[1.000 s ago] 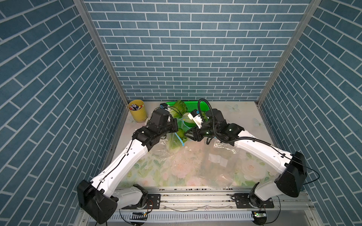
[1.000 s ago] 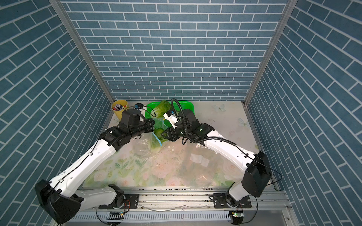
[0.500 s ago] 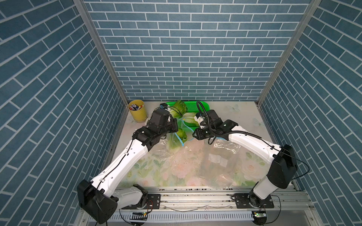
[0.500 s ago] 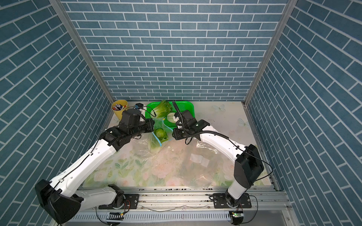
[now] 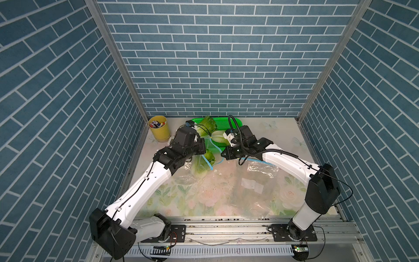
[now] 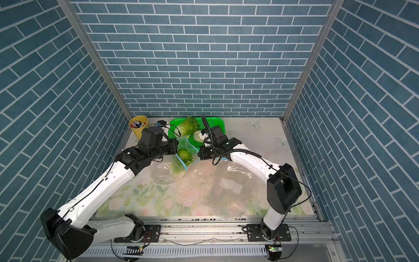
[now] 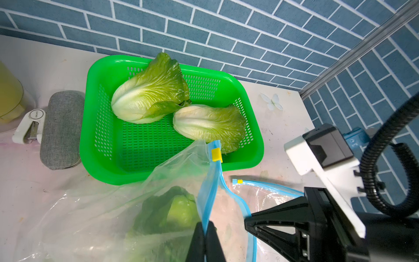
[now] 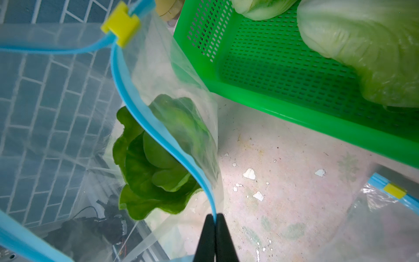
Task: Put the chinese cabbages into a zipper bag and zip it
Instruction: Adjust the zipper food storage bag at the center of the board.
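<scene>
In both top views the wrists cover the fingertips, so we read the grips from the wrist views: the left gripper (image 7: 205, 228) has its jaws pressed flat on the blue zip strip of the zipper bag (image 7: 176, 174), and the right gripper (image 8: 215, 219) pinches the opposite strip of the same mouth just as tightly, so the mouth hangs open between them, just near of the green basket (image 7: 113, 179). The bagged cabbage (image 8: 156, 163) sits inside with its leafy top toward the mouth; its stem end is lost behind crumpled plastic, and the bag's lower part runs under the left arm. The far-left cabbage (image 7: 149, 97) and the right-hand cabbage (image 7: 210, 123) lie in the basket, touching at a leaf; the bag's corner with its yellow slider (image 7: 216, 155) hides the tip of the right-hand one, and the right wrist view cuts both off. A second bag (image 5: 254, 195) lies flat on the right, partly under the right arm; its white patches (image 5: 251, 184) show no writing we can read. Left of the basket, a white clip (image 7: 29, 127) beside a grey pouch (image 7: 62, 129) bears small lettering, too faint to read. The yellow cup (image 5: 159, 129) of pens stands far left
</scene>
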### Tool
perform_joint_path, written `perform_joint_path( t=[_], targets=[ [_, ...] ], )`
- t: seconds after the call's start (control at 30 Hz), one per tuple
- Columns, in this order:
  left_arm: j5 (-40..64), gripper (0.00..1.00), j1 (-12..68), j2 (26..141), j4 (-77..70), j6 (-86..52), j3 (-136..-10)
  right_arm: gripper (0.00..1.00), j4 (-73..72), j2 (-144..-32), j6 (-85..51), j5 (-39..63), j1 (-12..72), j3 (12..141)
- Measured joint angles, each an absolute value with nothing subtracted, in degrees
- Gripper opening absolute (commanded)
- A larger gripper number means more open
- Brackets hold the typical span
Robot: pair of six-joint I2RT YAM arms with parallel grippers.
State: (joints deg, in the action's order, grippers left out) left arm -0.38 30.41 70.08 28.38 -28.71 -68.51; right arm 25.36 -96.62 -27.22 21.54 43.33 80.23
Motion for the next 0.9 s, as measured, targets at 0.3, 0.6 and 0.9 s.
perform_joint_path(
  t=[0.3,0.6,0.9],
  targets=[
    [-1.63,0.00,30.39,69.97,30.63,-26.33,-69.63,0.00,24.73,-96.60,-27.27,24.80,44.23,84.29],
    [-5.13,0.00,28.53,65.56,37.85,-24.99,-77.97,0.00,22.61,-92.90,-30.81,29.98,45.36,91.61],
    [-3.09,0.00,25.63,67.11,40.10,-26.52,-84.88,0.00,23.31,-93.78,-32.38,30.96,45.67,101.49]
  ],
)
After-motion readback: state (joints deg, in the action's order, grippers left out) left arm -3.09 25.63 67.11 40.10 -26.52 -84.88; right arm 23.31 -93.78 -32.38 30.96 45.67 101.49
